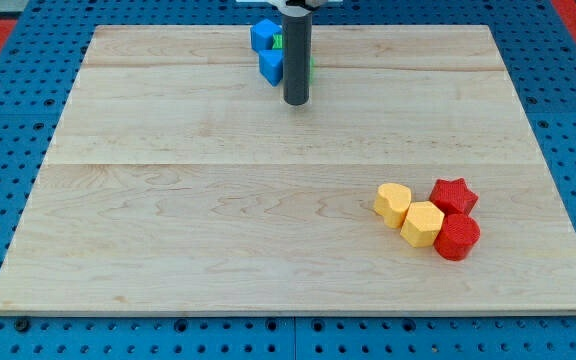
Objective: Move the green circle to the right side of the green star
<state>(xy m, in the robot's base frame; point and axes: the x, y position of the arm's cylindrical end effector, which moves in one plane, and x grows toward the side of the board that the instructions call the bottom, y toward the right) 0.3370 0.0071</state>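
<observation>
Finding: task not shown complete. My tip [296, 102] rests on the tabletop [218, 220] near the view's top, just in front of two blue blocks [265, 50]. Only slivers of green [310, 62] show behind the rod; circle and star cannot be told apart. No claw is fitted, so no grasp state applies. Yellow blocks [409, 213] and red blocks [455, 217] lie close together, lower right.

My tip [296, 102] just below blue blocks [266, 50]
</observation>
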